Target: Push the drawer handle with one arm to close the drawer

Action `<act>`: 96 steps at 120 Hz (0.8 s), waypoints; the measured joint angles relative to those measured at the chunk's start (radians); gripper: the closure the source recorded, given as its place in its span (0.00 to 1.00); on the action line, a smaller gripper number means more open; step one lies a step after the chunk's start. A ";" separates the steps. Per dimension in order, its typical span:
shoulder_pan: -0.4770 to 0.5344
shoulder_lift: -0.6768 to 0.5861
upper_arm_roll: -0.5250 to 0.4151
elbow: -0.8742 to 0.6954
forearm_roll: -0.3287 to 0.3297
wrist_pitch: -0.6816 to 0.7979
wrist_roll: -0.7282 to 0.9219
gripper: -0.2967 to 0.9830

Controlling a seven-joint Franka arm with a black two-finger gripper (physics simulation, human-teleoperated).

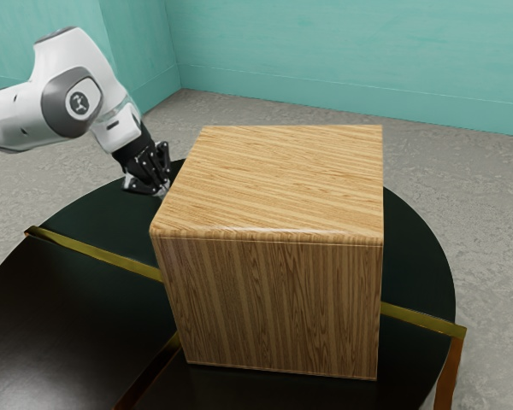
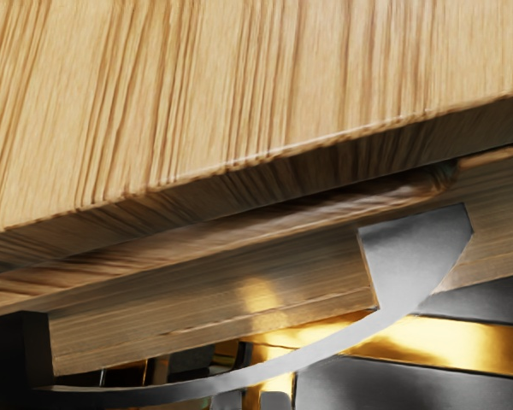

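Beside the wooden cabinet (image 1: 278, 179), at its edge on the exterior view's left, is my black gripper (image 1: 162, 184). Its tips are partly lost against the cabinet, and how they stand cannot be told. In the wrist view, the cabinet's light wooden top (image 2: 214, 94) overhangs a drawer front (image 2: 214, 307). A curved grey metal handle (image 2: 415, 256) is fixed to that front and bows away from it, close to my hand. Whether the gripper touches the handle cannot be told, nor how far out the drawer stands. The cabinet hides the drawer side in the exterior view.
The cabinet stands on a round dark table (image 1: 77, 290) crossed by gold strips (image 1: 103, 256). Bare tabletop lies on the exterior view's left of the cabinet. Grey floor (image 1: 470, 205) and a teal wall (image 1: 342, 60) lie beyond.
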 joint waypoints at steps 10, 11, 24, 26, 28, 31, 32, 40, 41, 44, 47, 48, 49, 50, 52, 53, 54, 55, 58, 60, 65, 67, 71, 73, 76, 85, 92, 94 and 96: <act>0.000 -0.037 0.002 -0.024 -0.002 -0.002 -0.014 0.82; 0.000 -0.043 0.003 -0.025 -0.002 -0.003 -0.016 0.82; 0.013 -0.085 0.043 -0.019 0.034 -0.039 -0.039 0.84; 0.015 -0.087 0.054 -0.006 0.047 -0.050 -0.045 0.84; 0.017 -0.089 0.065 0.008 0.063 -0.062 -0.053 0.84; 0.020 -0.089 0.077 0.033 0.088 -0.083 -0.067 0.84; 0.021 -0.089 0.080 0.043 0.096 -0.091 -0.072 0.84; 0.026 -0.086 0.100 0.124 0.159 -0.167 -0.125 0.84; 0.026 -0.086 0.102 0.136 0.168 -0.178 -0.134 0.83; 0.027 -0.084 0.106 0.168 0.191 -0.211 -0.160 0.82; 0.027 -0.083 0.108 0.197 0.212 -0.243 -0.189 0.80; 0.027 -0.083 0.108 0.206 0.218 -0.253 -0.199 0.79; 0.027 -0.082 0.109 0.214 0.224 -0.264 -0.209 0.77; 0.027 -0.082 0.109 0.221 0.230 -0.274 -0.219 0.76; 0.027 -0.081 0.110 0.232 0.240 -0.293 -0.239 0.73; 0.027 -0.081 0.111 0.237 0.244 -0.302 -0.249 0.72; 0.027 -0.080 0.111 0.241 0.248 -0.310 -0.259 0.70; 0.026 -0.080 0.113 0.245 0.251 -0.318 -0.270 0.69; 0.025 -0.079 0.120 0.262 0.260 -0.342 -0.305 0.64; 0.025 -0.078 0.125 0.271 0.266 -0.358 -0.331 0.61; 0.027 -0.075 0.136 0.297 0.276 -0.392 -0.396 0.54; 0.028 -0.074 0.136 0.306 0.280 -0.403 -0.423 0.52; 0.027 -0.073 0.137 0.319 0.286 -0.424 -0.474 0.48; 0.026 -0.072 0.137 0.322 0.288 -0.434 -0.499 0.46; 0.026 -0.072 0.137 0.326 0.290 -0.446 -0.535 0.43; 0.025 -0.070 0.137 0.330 0.295 -0.475 -0.634 0.37; 0.024 -0.067 0.137 0.331 0.297 -0.491 -0.703 0.34; 0.024 -0.067 0.136 0.331 0.297 -0.495 -0.721 0.33; 0.023 -0.066 0.136 0.331 0.298 -0.499 -0.739 0.32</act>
